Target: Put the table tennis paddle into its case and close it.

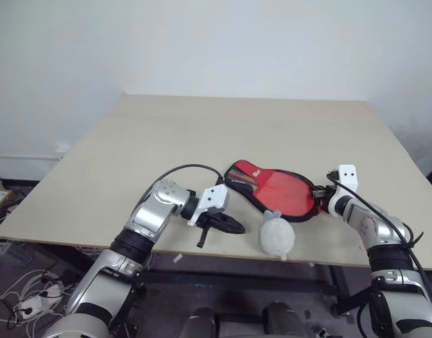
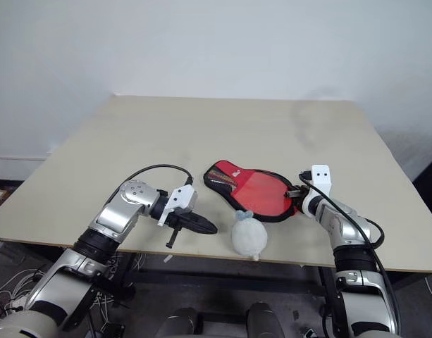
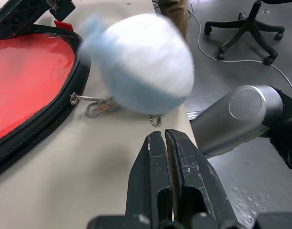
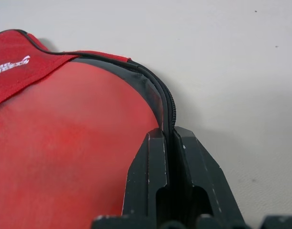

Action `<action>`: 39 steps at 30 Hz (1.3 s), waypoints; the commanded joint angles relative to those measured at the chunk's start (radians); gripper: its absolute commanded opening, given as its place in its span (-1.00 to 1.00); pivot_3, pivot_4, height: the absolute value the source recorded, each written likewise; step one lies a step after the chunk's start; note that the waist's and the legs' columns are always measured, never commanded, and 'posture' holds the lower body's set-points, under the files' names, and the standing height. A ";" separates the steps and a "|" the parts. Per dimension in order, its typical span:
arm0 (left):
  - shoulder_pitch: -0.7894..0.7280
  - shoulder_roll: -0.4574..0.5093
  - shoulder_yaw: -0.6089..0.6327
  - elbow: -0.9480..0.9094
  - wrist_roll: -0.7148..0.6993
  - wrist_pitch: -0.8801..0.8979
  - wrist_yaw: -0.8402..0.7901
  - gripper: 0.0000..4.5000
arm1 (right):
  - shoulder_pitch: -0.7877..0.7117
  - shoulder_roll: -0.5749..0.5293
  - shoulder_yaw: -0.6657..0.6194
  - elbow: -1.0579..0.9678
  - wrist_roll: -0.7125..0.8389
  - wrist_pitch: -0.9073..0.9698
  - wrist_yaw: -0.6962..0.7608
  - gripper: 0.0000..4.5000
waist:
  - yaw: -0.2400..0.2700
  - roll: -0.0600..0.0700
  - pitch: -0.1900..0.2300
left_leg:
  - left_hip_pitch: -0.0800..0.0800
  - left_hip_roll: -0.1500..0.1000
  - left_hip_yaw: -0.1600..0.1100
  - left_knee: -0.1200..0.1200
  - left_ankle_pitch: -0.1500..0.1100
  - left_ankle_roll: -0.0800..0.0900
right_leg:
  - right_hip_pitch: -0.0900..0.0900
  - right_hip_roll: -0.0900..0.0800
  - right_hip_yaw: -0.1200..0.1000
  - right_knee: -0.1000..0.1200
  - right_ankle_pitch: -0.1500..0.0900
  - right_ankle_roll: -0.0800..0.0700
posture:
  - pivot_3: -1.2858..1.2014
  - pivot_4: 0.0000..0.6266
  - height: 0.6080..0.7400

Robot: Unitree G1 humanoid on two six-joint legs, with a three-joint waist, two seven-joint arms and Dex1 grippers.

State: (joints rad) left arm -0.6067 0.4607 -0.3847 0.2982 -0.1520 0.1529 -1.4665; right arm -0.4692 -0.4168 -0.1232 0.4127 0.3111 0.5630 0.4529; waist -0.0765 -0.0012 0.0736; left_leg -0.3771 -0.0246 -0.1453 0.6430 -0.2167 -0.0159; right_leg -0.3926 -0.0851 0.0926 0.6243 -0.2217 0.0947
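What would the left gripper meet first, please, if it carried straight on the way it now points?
Most likely the pale fuzzy ball, which lies just ahead of the shut left gripper near the table edge. The case lies off to one side of that line. Depth is hard to judge.

Far half of the table [image 1: 223,127] lies bare, so I have open passage there and along both side edges. Near edge is crowded: the case [image 1: 275,189] sits centre-right, the pale ball [image 1: 277,237] just in front of it at the table's lip. Left gripper [image 1: 214,227] hangs near the ball; right gripper [image 4: 168,143] is pinched on the case's rim.
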 commanded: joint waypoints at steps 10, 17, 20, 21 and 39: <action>-0.015 -0.006 0.014 -0.028 -0.010 0.003 0.010 -1.00 | 0.022 -0.021 0.006 -0.084 -0.015 -0.025 0.075 0.30 | 0.001 0.000 0.000 | 0.000 -0.001 -0.001 -0.007 0.000 0.000 | -0.001 0.000 0.000 0.000 0.001 0.000 | 0.03 -1.00 1.00; -0.030 -0.026 0.047 -0.016 -0.038 0.033 0.039 -1.00 | 0.019 -0.022 -0.019 -0.103 -0.030 -0.129 0.055 0.42 | 0.001 0.000 0.000 | 0.000 -0.001 -0.001 -0.007 0.000 0.000 | -0.001 0.000 0.001 -0.001 0.000 -0.001 | 0.03 -1.00 1.00; -0.036 -0.041 0.071 -0.015 -0.060 0.060 0.059 -1.00 | 0.029 -0.028 -0.026 -0.128 -0.036 -0.173 0.048 0.42 | 0.001 0.000 0.000 | 0.000 -0.001 -0.001 -0.007 0.000 0.000 | -0.001 0.000 0.001 -0.001 0.000 -0.001 | 0.03 -1.00 1.00; -0.038 -0.047 0.081 -0.017 -0.069 0.071 0.066 -1.00 | 0.033 -0.028 -0.032 -0.136 -0.035 -0.184 0.048 0.42 | 0.001 0.000 0.000 | 0.000 -0.001 -0.001 -0.007 0.000 0.000 | -0.001 0.000 0.001 -0.001 0.000 -0.001 | 0.03 -1.00 1.00; -0.092 -0.120 0.169 -0.029 -0.188 0.242 0.125 -1.00 | 0.085 -0.067 0.065 -0.219 0.000 0.010 0.229 -0.75 | 0.001 0.000 0.000 | 0.001 -0.002 -0.001 -0.006 0.000 0.000 | 0.000 0.000 0.001 0.000 0.001 0.000 | 0.03 -1.00 1.00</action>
State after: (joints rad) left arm -0.6749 0.3364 -0.2259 0.3072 -0.3251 0.3884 -1.3310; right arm -0.3759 -0.4627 -0.0657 0.2462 0.3125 0.5569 0.6666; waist -0.0759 -0.0013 0.0736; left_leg -0.3767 -0.0262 -0.1463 0.6367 -0.2165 -0.0158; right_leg -0.3928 -0.0851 0.0934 0.6238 -0.2209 0.0945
